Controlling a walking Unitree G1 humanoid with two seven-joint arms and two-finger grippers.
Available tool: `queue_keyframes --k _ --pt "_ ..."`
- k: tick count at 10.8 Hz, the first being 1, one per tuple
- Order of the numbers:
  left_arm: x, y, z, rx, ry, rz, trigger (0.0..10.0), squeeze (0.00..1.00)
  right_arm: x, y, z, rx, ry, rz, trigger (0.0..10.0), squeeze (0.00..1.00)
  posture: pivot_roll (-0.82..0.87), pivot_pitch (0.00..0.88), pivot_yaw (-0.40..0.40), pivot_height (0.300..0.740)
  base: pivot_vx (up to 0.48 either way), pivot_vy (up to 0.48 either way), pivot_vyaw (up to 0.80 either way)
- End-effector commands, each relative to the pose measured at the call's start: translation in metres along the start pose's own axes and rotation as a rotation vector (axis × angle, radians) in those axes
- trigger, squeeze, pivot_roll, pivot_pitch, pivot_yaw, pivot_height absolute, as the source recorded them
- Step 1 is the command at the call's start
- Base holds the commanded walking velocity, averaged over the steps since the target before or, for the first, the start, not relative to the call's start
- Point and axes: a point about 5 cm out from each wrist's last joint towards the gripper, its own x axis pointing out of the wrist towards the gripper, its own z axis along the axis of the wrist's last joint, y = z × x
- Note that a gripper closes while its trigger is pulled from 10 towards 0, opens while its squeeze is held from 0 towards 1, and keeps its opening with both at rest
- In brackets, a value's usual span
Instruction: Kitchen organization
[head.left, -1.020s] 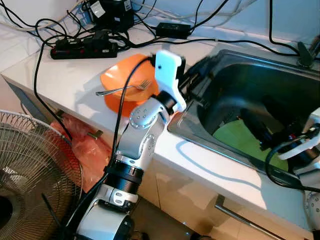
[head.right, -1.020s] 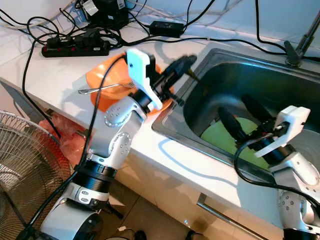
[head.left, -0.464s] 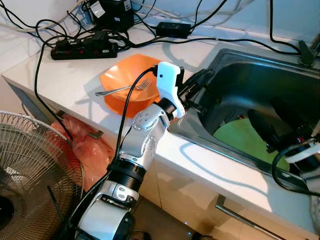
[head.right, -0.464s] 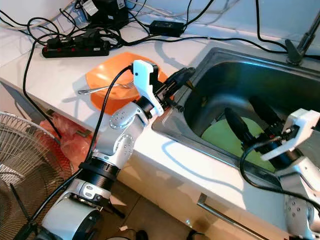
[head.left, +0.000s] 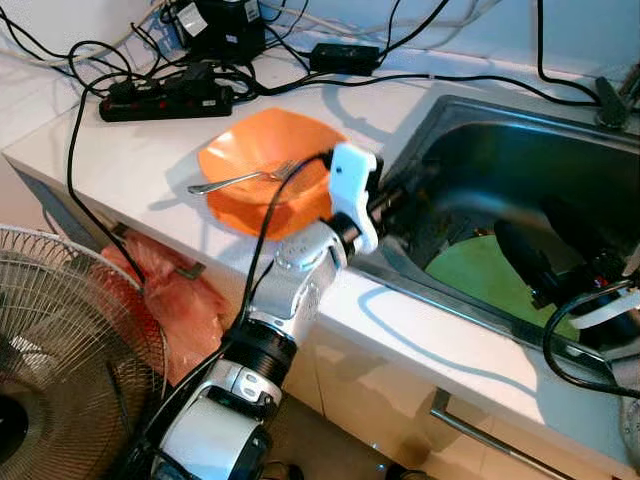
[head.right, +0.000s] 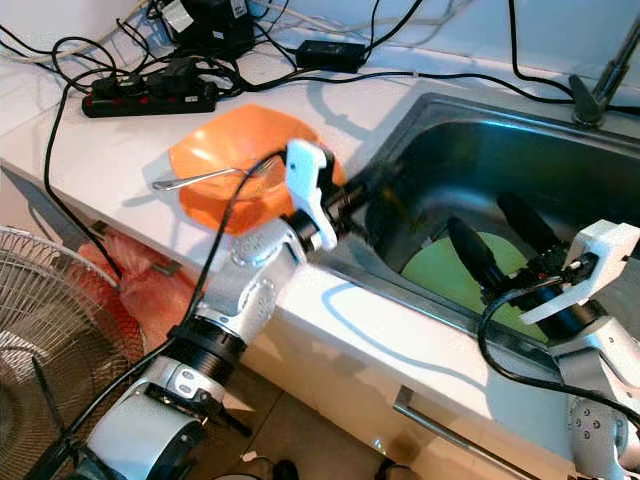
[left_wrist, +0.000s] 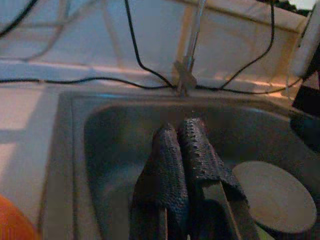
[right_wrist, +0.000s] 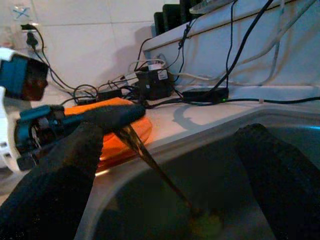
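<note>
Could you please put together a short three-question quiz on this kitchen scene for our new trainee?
1. True or false: the fork lies in the orange bowl.
2. What lies at the bottom of the sink? A) a green plate B) a blue cup C) a sponge
3. Fill in: the left gripper has its fingers ____, while the right gripper has its fingers spread.

Key:
1. True; the fork rests across the bowl on the counter.
2. A, the green plate.
3. Shut; a thin stick-like item runs down from the left gripper into the sink.
</note>
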Motion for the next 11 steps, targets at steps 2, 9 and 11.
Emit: queue_keyframes --k 2,9,11 --pt "0.04 -0.055 0.008 -0.071 -0.068 -0.156 10.0 0.0 0.004 0.008 -0.004 0.035 -0.003 0.022 10.0 0.0 -0.09 0.142 0.119 0.74 0.0 0.0 0.0" --pt "0.043 -0.054 -0.003 -0.05 -0.027 -0.13 10.0 1.0 0.009 0.013 -0.011 0.056 0.007 0.047 10.0 0.0 -0.08 0.14 0.118 0.74 0.0 0.0 0.0" --pt "0.043 -0.054 -0.003 -0.041 -0.03 -0.133 10.0 1.0 0.011 0.013 -0.011 0.056 0.008 0.052 10.0 0.0 -0.08 0.134 0.116 0.74 0.0 0.0 0.0"
